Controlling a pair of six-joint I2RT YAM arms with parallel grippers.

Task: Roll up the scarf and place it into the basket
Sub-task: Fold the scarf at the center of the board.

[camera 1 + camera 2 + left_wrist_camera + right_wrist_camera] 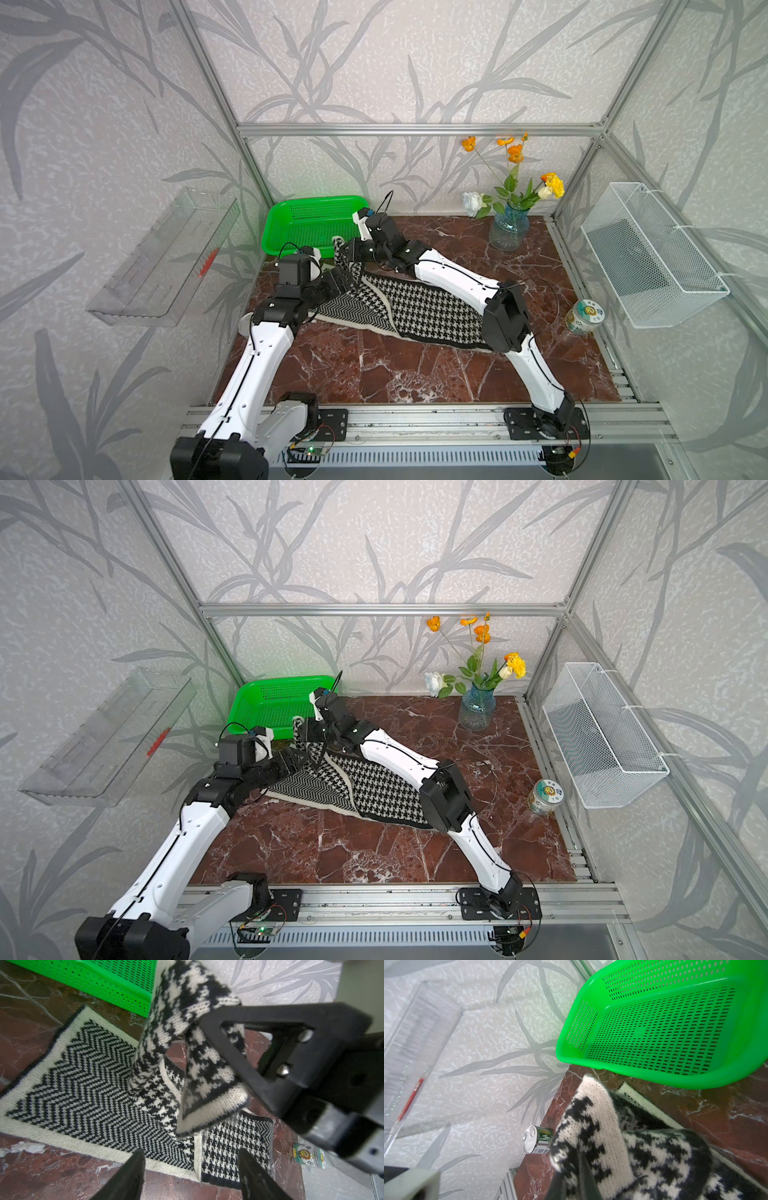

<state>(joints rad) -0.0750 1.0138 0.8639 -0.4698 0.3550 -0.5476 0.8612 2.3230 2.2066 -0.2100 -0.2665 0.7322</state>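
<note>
The long knitted black-and-white scarf (415, 307) lies mostly spread on the reddish-brown marble tabletop (374, 365), herringbone and houndstooth faces both showing, none of it inside the bright green perforated plastic basket (309, 226) at the far left corner. The right gripper (579, 1167) is pinched tight on a raised houndstooth fold just in front of the basket's near rim; whether the cloth touches that rim is hard to tell. The left gripper (191, 1169) hovers over the flat part, jaws apart, holding nothing
</note>
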